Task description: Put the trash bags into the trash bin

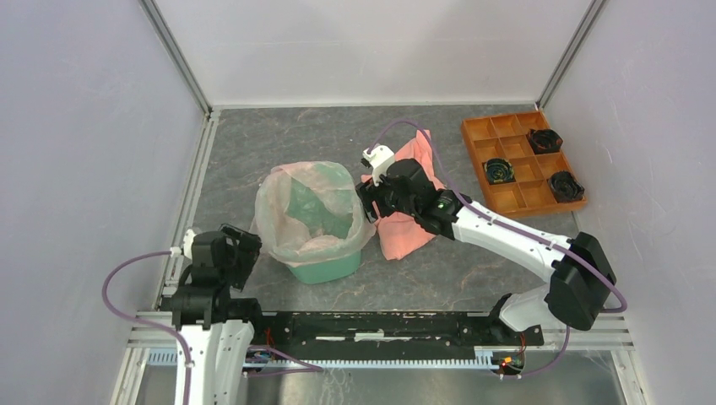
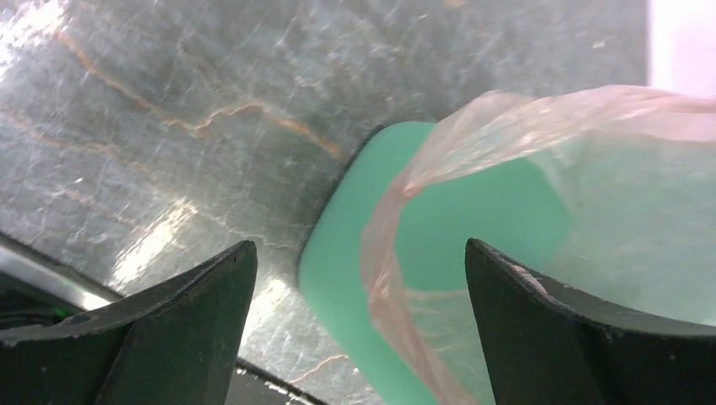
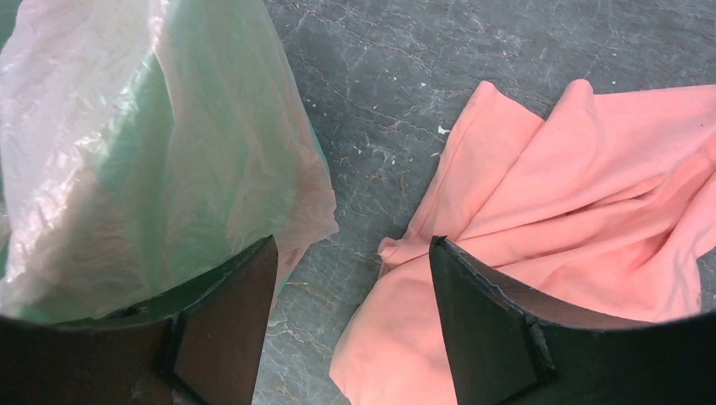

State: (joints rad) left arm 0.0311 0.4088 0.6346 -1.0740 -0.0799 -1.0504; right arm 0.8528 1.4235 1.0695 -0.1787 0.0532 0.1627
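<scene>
The mint-green trash bin stands at the table's middle left. The pale pink trash bag lines it, its mouth folded over the rim and hanging down the sides. My left gripper is open and empty just left of the bin; in its wrist view the bin's wall and the bag's edge lie between its jaws without touching. My right gripper is open and empty just right of the bin, over bare table between the bag and the salmon cloth.
A salmon-orange cloth lies crumpled right of the bin, under the right arm; it also shows in the right wrist view. An orange compartment tray with three black round parts stands at the back right. White walls enclose the table.
</scene>
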